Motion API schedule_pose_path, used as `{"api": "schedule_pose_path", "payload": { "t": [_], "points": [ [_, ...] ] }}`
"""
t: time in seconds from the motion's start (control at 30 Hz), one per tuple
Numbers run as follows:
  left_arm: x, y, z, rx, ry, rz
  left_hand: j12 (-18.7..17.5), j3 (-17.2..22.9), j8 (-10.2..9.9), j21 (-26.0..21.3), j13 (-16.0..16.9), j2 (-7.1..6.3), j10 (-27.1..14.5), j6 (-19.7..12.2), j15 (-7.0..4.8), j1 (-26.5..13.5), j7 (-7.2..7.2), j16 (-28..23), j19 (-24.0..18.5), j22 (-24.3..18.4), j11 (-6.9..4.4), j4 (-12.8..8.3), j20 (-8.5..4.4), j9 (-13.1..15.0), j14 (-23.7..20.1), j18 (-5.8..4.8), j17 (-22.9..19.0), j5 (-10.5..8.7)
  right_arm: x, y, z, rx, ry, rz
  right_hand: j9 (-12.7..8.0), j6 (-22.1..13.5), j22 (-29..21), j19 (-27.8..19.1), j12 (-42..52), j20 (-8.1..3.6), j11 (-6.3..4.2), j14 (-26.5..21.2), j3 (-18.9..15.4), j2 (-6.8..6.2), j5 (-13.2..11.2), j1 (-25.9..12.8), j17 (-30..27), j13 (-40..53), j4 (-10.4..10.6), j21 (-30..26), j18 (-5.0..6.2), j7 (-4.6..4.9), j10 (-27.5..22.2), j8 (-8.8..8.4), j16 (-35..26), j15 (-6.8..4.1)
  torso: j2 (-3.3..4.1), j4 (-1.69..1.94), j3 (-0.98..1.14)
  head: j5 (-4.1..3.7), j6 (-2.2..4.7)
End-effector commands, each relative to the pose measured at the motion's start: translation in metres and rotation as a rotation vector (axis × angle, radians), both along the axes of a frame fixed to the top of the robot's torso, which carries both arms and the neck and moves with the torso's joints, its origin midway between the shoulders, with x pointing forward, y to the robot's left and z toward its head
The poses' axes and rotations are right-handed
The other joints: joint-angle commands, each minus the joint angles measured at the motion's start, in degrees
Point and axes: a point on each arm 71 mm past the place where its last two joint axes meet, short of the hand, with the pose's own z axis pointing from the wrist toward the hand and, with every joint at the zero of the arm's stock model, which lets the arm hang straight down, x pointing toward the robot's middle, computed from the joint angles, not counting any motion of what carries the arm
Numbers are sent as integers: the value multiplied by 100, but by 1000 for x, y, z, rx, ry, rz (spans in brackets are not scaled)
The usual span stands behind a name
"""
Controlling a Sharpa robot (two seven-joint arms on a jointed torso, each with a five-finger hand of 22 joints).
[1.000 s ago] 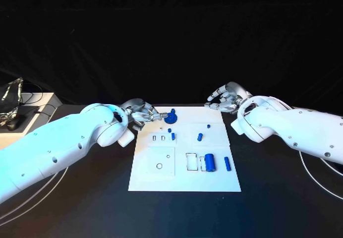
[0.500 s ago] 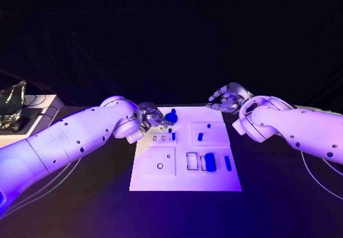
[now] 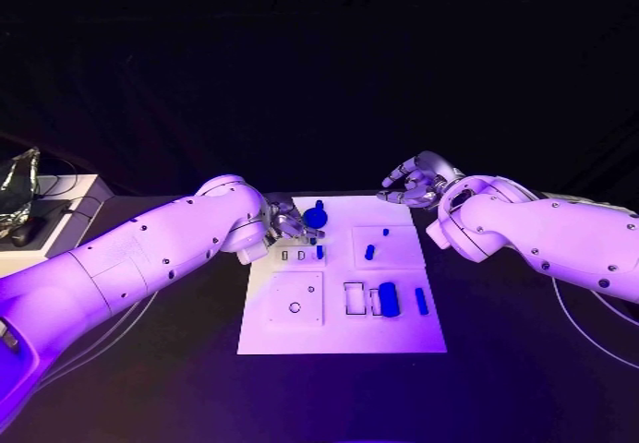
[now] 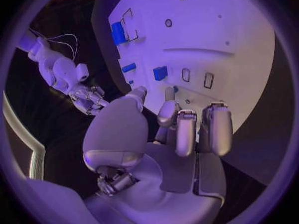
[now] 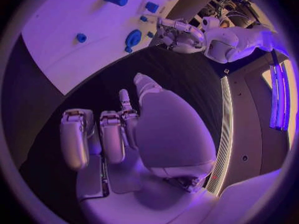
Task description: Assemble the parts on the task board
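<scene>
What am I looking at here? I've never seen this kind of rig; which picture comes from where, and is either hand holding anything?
This is a robot with two white arms, each ending in a silver many-fingered hand, working at a black table. The square picture comes from a camera on its head, looking down. The two round pictures come from fisheye cameras at the wrists, each looking over that arm's own hand.

In the middle lies the task board, a white plate with slots and small blue parts: a thick cylinder, a thin bar beside it, and a round-headed piece near the far edge.

The left hand sits at the board's far left corner, fingers by that round piece; whether it grips it I cannot tell. The right hand hovers off the far right corner, fingers curled, holding nothing.
</scene>
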Motion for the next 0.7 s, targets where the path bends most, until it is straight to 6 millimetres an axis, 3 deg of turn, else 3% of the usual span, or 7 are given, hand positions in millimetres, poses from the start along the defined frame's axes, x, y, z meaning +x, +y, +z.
{"api": "schedule_pose_path", "payload": {
  "t": [0.03, 0.7],
  "points": [
    [0, -4, -2, 53, 20, -38, 16, -24, -35, 25, 1, 17, 26, 41, -31, -54, -3, 27, 33, 93, 16, 1, -2, 7, 556, -82, 1336, -39, 0, 1, 0, -21, -6, 13, 3, -45, 1140, 371, 12, 3, 9, 521, 35, -53, 31, -23, 1183, 845, 12, -33, 56, 7, 3, -15, -32, -8, 9, -2, -11, -24, -13],
    [0, -15, -9, 49, 60, -58, -68, -22, -35, 29, -128, 52, -48, 42, -33, -59, -5, 10, 37, 102, 13, -1, -2, 19, 548, -83, 1311, -28, 1, 3, 0, -24, -6, 15, 7, -44, 1145, 373, 20, 7, 11, 522, 46, -55, 39, -31, 1189, 853, 15, -27, 54, 8, 12, -7, -30, -5, 16, 0, -19, -61, -53]
  ]
}}
